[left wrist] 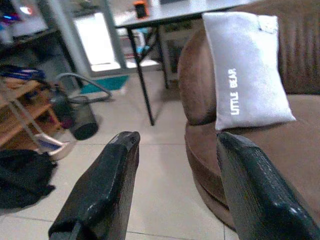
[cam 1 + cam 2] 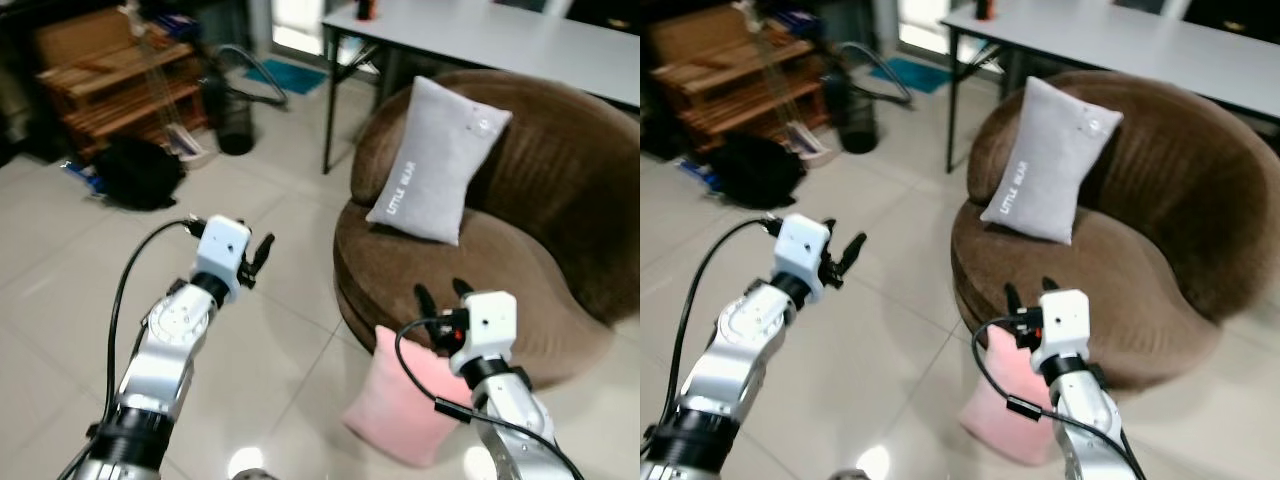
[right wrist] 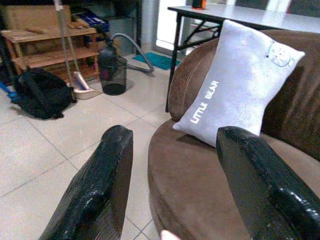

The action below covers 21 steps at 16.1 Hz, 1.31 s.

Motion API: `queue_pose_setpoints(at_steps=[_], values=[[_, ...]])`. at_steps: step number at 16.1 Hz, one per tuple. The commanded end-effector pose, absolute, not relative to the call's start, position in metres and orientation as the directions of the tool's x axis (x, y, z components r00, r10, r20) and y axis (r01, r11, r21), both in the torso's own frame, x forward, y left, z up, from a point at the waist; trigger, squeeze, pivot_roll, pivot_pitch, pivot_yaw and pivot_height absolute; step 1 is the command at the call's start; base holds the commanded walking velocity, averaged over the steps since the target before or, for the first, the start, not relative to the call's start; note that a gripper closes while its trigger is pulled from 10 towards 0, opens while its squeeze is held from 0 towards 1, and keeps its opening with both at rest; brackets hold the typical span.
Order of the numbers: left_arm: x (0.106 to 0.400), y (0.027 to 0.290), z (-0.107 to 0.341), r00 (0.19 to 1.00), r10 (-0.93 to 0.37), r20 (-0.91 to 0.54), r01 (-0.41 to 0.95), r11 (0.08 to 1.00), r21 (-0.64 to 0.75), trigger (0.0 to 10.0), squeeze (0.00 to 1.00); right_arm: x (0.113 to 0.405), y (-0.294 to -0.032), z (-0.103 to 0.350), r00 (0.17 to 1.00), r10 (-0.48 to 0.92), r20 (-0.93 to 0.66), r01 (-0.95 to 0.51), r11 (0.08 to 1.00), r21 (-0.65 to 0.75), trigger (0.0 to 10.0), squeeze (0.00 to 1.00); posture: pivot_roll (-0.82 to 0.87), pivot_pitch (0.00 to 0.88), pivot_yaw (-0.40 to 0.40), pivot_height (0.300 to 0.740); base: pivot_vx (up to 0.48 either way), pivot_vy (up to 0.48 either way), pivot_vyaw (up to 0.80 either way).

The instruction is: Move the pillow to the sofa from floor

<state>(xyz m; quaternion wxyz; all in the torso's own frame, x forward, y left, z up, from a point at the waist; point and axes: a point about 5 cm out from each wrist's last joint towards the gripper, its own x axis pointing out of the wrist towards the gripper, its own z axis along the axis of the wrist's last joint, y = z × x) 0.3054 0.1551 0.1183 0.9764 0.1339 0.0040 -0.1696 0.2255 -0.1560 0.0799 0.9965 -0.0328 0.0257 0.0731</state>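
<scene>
One pink pillow (image 2: 400,400) propped against sofa (image 2: 520,270)

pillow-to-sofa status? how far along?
Done: nothing yet. The pink pillow lies on the floor against the brown sofa; the grey pillow sits on it. In hand: nothing; left gripper and right gripper are open, raised. Left: grasp, lift, place.
</scene>
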Motion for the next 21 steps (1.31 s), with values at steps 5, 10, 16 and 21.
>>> queue_pose_setpoints(at_steps=[5,10,16,21], values=[[0.306,0.1463,0.1185,0.935,-0.351,-0.042,0.349,0.898,0.267,10.0,0.0,0.2258,-0.1661,0.0804,0.993,0.104,-0.048,-0.108,0.99,-0.095,10.0,0.0,0.06,0.016,-0.017,0.74,0.0,-0.454,0.8],[0.3058,0.1484,0.1182,0.938,-0.343,-0.04,0.341,0.901,0.269,10.0,0.0,0.2275,-0.1667,0.0801,0.994,0.1,-0.044,-0.103,0.99,-0.093,10.0,0.0,0.07,0.019,-0.023,0.74,0.0,-0.454,0.8],[0.3054,0.1482,0.1183,0.942,-0.335,-0.006,0.326,0.914,0.24,10.0,0.0,0.226,-0.1724,0.0787,0.998,0.05,-0.049,-0.053,0.997,-0.057,10.0,0.0,0.06,0.024,-0.016,0.74,0.0,-0.303,0.63],[0.3019,0.1472,0.12,0.939,-0.341,0.04,0.324,0.919,0.224,10.0,0.0,0.2257,-0.1704,0.0765,0.996,0.072,-0.059,-0.076,0.994,-0.076,10.0,0.0,0.07,0.021,-0.017,0.74,0.0,0.0,0.0]])
